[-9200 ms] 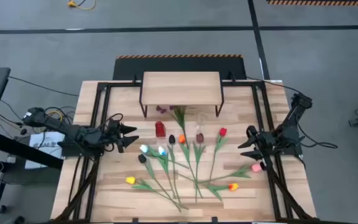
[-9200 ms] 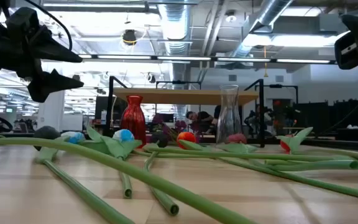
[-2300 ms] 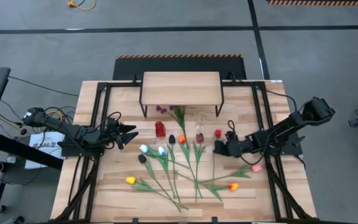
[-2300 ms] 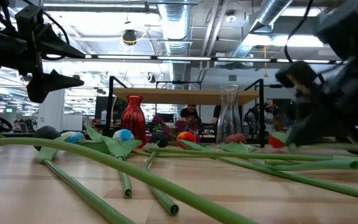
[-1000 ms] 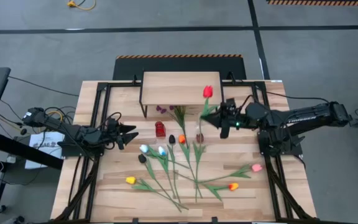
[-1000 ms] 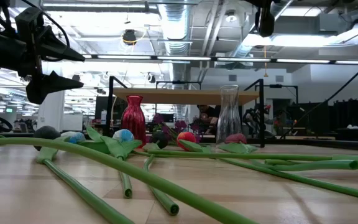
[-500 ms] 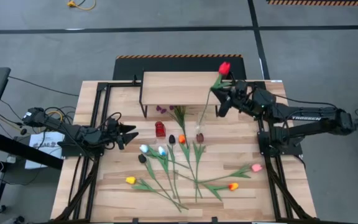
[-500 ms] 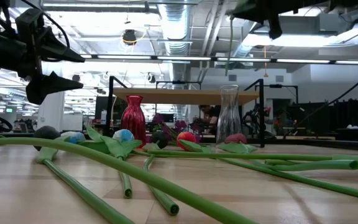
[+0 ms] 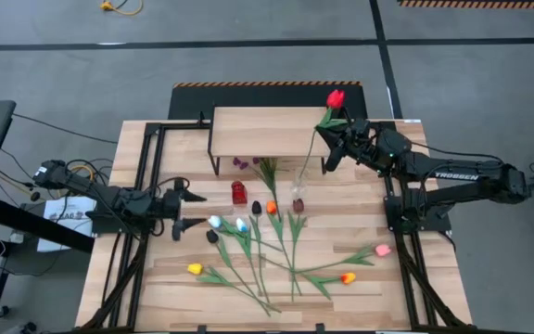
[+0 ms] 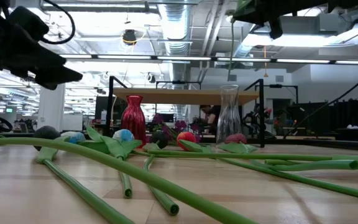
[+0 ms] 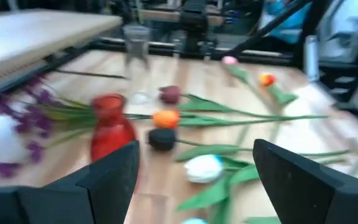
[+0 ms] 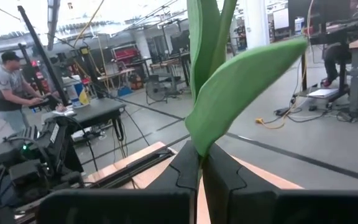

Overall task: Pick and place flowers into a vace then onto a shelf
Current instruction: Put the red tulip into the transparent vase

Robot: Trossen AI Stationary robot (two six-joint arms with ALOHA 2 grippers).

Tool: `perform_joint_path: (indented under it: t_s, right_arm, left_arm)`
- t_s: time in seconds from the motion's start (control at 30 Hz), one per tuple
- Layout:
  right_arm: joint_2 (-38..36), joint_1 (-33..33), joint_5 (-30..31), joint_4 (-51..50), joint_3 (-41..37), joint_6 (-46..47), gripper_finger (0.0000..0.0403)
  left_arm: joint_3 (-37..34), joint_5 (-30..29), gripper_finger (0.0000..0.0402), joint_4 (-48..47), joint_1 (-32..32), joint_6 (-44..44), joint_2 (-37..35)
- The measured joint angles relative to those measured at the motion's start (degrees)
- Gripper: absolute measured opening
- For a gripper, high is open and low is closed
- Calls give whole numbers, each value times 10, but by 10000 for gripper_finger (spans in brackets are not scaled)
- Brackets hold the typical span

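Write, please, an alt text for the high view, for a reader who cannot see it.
The right gripper holds a red tulip above the clear vase, beside the shelf. Other flowers lie on the table; the left gripper is moving, open.

An open robotics lab: exposed ceiling ducts [image 10: 185,25], striplights, concrete floor [image 9: 248,60] with hazard tape, workbenches, and a person [image 12: 8,87] at a desk beyond the table [image 9: 360,278].

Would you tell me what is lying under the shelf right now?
Purple blossoms of the sprig poke out from under the shelf at its front edge, left of the clear vase. The board covers everything farther back, so anything deeper underneath cannot be seen from above.
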Motion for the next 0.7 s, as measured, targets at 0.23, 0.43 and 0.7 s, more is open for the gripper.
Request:
perform_joint_path:
  t_s: [0.23, 0.43, 0.7]
  right_arm:
    - [0, -13, 0, 4, 0, -15, 1]
    - [8, -16, -2, 0, 0, -30, 1]
    - [40, 6, -7, -19, 0, -63, 1]
  left_arm:
    - [0, 185, 303, 49, 0, 99, 0]
    - [0, 232, 303, 69, 0, 109, 0]
    - [0, 230, 303, 75, 0, 109, 0]
